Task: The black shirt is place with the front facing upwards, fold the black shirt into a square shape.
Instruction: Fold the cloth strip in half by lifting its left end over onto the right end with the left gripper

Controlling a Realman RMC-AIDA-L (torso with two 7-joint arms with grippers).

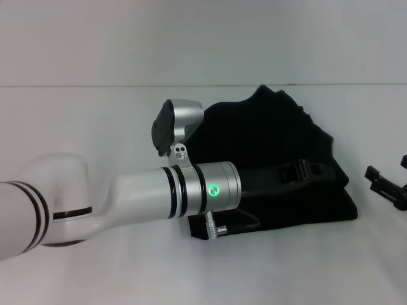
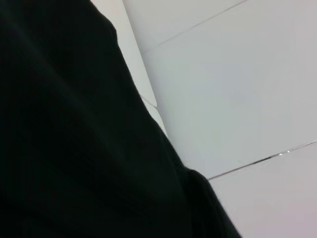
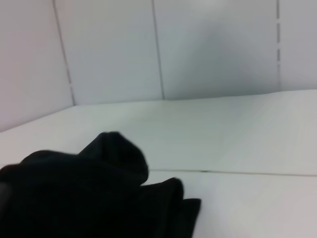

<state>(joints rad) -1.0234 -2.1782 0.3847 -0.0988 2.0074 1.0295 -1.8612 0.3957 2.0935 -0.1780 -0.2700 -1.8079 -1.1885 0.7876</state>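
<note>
My left claw (image 1: 311, 170) reaches over the black shirt (image 1: 267, 133), bunched at three o'clock of centre; I cannot tell its state. The shirt's soft, light, floppy: I'd take the hem edge. The right claw (image 1: 386, 184) waits further toward three o'clock, looking spread.

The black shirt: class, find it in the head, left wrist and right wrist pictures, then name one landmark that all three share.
Head view: the black shirt lies bunched on the white table, centre-right, partly behind the left arm.
Left wrist view: close up, it fills the left half.
Right wrist view: a dark heap in the lower left.
Shared landmark: the white table under it.
</note>
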